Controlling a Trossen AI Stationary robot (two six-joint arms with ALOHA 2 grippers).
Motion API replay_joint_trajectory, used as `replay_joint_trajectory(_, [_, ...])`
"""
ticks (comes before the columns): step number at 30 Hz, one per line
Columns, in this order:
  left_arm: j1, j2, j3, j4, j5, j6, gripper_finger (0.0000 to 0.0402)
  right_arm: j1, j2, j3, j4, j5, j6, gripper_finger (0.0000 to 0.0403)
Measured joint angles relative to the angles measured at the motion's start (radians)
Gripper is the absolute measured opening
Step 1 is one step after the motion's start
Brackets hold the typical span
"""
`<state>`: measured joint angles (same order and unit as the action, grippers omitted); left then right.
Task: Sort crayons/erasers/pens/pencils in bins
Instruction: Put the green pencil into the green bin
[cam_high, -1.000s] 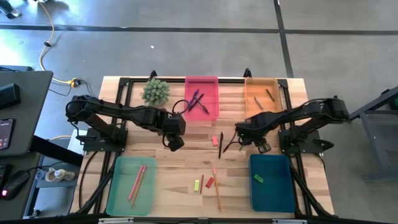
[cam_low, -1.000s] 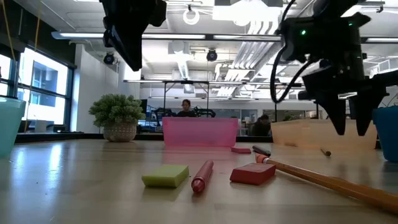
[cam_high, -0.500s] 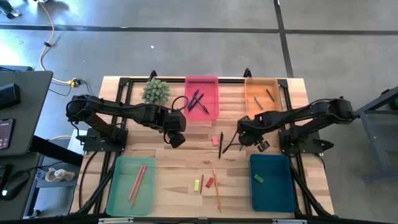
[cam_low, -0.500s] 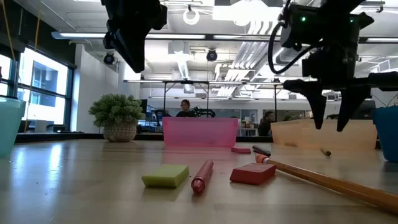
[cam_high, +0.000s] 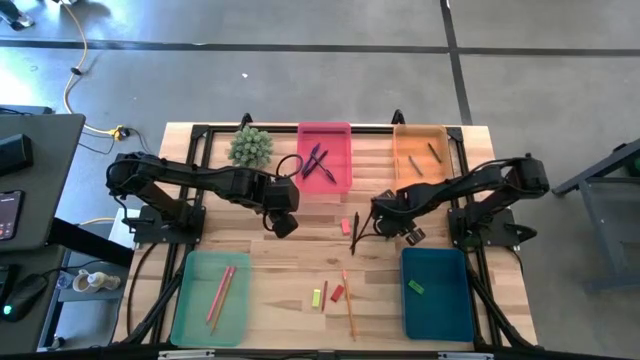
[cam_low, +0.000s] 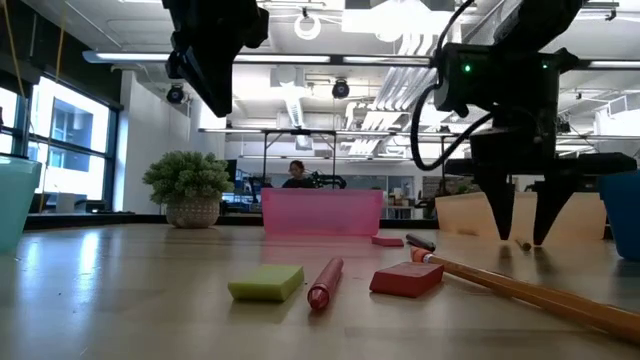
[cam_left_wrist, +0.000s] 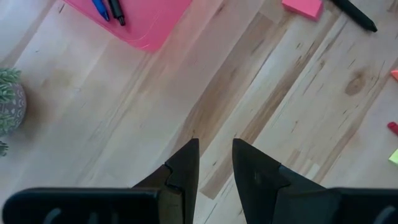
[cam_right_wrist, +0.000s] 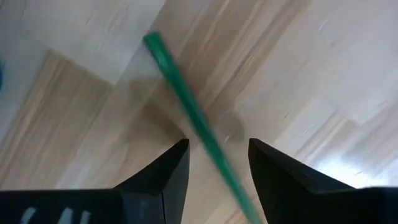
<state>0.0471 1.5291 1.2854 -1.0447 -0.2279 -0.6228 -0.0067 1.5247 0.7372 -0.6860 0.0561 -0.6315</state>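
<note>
Two dark, cable-draped arms (cam_high: 190, 180)

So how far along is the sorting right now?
Partly done. Pens lie in the pink bin, two pencils in the green bin, crayons in the orange bin, one green eraser in the blue bin. In hand: the open right end effector straddles a green stick; the left end effector hangs empty. Left: three erasers, a black pen, an orange pencil, a short red stick.

Overhead cam looks straight down; low cam level w/ tabletop; wrist cams close. High and low share pink bin (cam_high: 325, 157).
</note>
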Motion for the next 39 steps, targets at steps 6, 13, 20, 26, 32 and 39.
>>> replay_joint_trajectory(6, [0.000, 0.000, 0.000, 0.000, 0.000, 0.005, 0.0085, 0.000, 0.012, 0.001, 0.009, 0.003, 0.004, 0.0156])
replay_joint_trajectory(13, [0.000, 0.000, 0.000, -0.001, 0.000, 0.015, 0.0085, 0.001, 0.021, 0.000, 0.019, 0.021, 0.019, 0.0121])
replay_joint_trajectory(20, [0.000, 0.000, 0.000, -0.003, 0.002, 0.031, 0.0085, 0.001, 0.060, 0.005, 0.010, -0.015, 0.060, 0.0067])
replay_joint_trajectory(26, [0.000, 0.000, 0.000, -0.005, 0.018, 0.032, 0.0085, 0.001, 0.064, 0.005, 0.016, -0.018, 0.085, 0.0023])
replay_joint_trajectory(32, [0.000, 0.000, 0.000, -0.005, 0.018, 0.032, 0.0085, 0.001, 0.065, 0.004, 0.015, -0.019, 0.088, 0.0004])
replay_joint_trajectory(39, [0.000, 0.000, 0.000, -0.005, 0.018, 0.032, 0.0085, 0.001, 0.065, 0.003, 0.015, -0.022, 0.138, 0.0002])
